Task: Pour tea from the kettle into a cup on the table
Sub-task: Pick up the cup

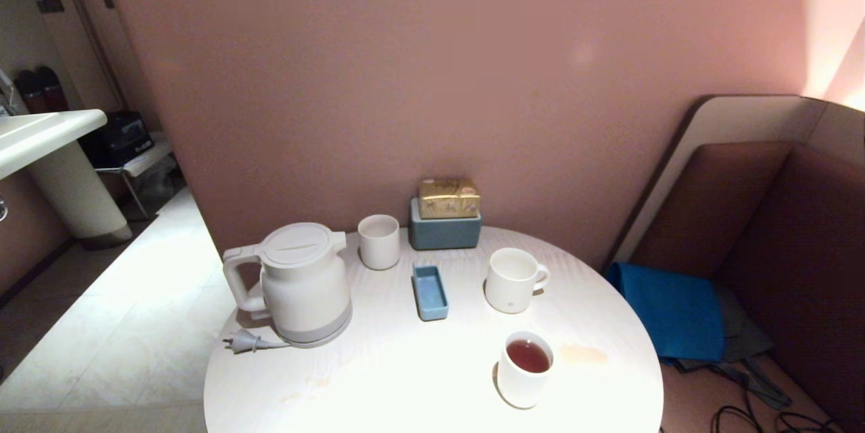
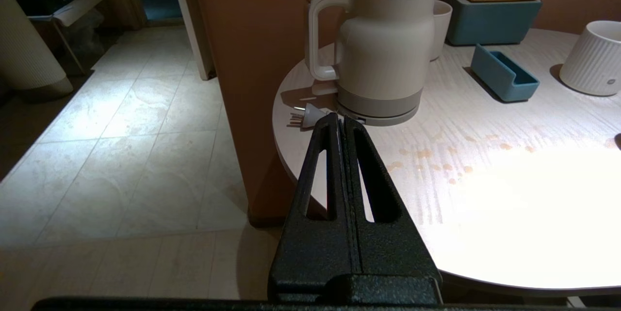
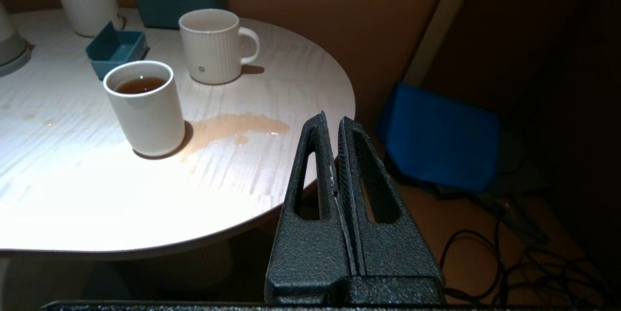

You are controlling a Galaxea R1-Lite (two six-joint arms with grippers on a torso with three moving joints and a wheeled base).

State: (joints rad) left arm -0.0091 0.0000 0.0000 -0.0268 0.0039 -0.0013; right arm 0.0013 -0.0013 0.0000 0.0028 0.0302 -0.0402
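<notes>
The off-white kettle (image 1: pixel 304 283) (image 2: pixel 383 44) stands upright at the left of the round white table (image 1: pixel 405 379), lid on, its plug (image 1: pixel 243 342) lying by its base. The smooth white cup (image 1: pixel 525 369) (image 3: pixel 144 107) stands near the front right and holds reddish-brown tea (image 1: pixel 528 355) (image 3: pixel 140 85). A tea puddle (image 3: pixel 233 127) lies on the table beside it. My left gripper (image 2: pixel 339 119) is shut and empty, short of the table's left edge, pointing towards the kettle. Off the table's right edge, my right gripper (image 3: pixel 332 119) is shut and empty too. Neither arm shows in the head view.
A white mug with a handle (image 1: pixel 513 279) and a ribbed handleless cup (image 1: pixel 378 241) stand further back. A small blue tray (image 1: pixel 430 292) lies mid-table. A blue box with a gold packet (image 1: pixel 446 217) is against the wall. A bench with blue cloth (image 1: pixel 676 311) is at right.
</notes>
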